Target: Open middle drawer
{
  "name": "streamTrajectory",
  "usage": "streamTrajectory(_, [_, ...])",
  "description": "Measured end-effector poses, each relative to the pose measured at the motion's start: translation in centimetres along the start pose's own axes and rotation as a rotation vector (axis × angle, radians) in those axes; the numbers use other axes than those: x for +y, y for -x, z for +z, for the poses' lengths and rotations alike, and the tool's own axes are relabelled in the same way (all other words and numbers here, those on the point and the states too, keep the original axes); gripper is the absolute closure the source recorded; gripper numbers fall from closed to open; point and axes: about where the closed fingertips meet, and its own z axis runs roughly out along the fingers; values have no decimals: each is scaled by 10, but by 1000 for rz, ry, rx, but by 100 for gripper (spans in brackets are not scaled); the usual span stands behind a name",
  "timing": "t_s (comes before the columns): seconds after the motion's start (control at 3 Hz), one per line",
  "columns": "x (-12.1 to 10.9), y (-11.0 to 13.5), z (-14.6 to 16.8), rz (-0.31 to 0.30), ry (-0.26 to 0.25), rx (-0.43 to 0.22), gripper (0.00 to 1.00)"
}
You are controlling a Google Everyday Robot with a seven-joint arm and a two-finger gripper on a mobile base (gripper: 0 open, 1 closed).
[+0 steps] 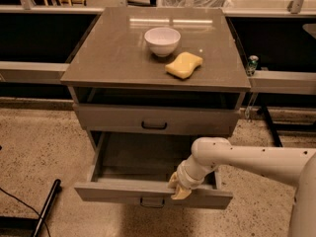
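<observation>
The middle drawer (123, 191) is pulled well out of the grey-beige cabinet, and its inside shows bare. Its flat front carries a small dark pull handle (152, 202). The top drawer (197, 121) above it is closed. The lowest drawer is hidden under the open one. My gripper (178, 186), with yellowish tips, sits at the top edge of the open drawer's front, right of the handle. My white arm (247, 159) reaches in from the right.
A white bowl (162, 41) and a yellow sponge (183, 64) rest on the cabinet top (108, 58). A dark pole (47, 206) and a cable lie on the speckled floor at the left. Dark shelving flanks the cabinet on both sides.
</observation>
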Motion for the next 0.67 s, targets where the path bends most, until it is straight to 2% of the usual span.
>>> streamTrajectory(0.33, [6, 1, -3, -38, 6, -26, 85])
streamTrajectory(0.67, [6, 3, -3, -45, 8, -31, 75])
